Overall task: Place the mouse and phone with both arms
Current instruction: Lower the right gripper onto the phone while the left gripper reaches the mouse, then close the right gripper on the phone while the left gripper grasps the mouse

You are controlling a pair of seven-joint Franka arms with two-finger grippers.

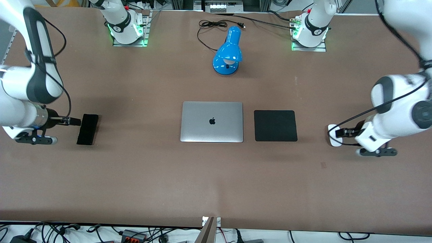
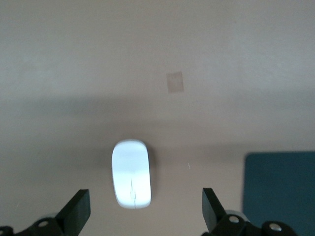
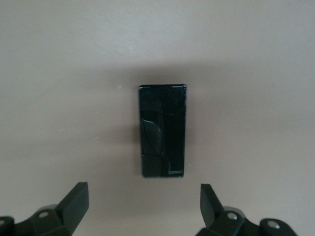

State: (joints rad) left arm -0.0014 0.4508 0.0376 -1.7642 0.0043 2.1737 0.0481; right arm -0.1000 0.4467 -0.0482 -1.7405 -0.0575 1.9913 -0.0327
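Both our grippers, left (image 2: 142, 211) and right (image 3: 142, 209), spread wide, should descend squarely centred over mouse (image 2: 131, 174) and phone (image 3: 163, 131) before closing.

Even overhead light; wrist views soft, hazy

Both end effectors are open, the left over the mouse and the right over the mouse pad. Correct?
Not quite. The right end effector is over the phone, as the right wrist view shows; the mouse pad lies beside the laptop. Both are open, and the left end effector is over the mouse.
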